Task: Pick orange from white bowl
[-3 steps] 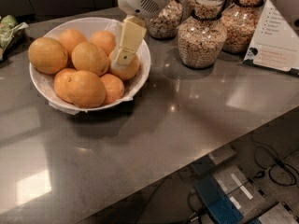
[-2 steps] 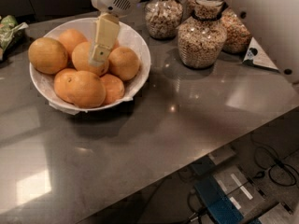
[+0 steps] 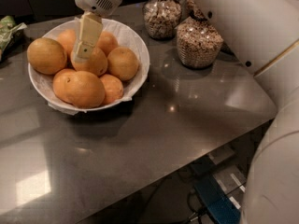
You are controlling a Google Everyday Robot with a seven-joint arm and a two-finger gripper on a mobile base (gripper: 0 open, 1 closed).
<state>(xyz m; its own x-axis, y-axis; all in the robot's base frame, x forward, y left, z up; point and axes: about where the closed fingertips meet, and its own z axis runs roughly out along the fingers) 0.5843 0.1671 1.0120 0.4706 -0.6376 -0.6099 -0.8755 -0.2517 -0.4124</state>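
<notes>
The white bowl (image 3: 139, 50) stands at the back left of the grey table and holds several oranges on crinkled paper. The orange (image 3: 46, 55), large, pale and golden, lies at the bowl's far left rim. A large deeper-orange one with a dark dot (image 3: 85, 89) lies at the front. Smaller ones lie in the middle (image 3: 99, 63) and on the right (image 3: 123, 63). My gripper (image 3: 81, 55) hangs down from a white wrist over the bowl. Its tip is over the middle orange, just right of the pale orange.
Two glass jars of grain (image 3: 161, 15) (image 3: 198, 43) stand behind and right of the bowl. A green packet (image 3: 9, 29) lies at the far left. My white arm (image 3: 261, 36) fills the right side. The table's front edge (image 3: 187, 155) drops to a floor with cables.
The gripper has moved left across the bowl, from the right-hand oranges to over the middle one. The arm now covers more of the right side.
</notes>
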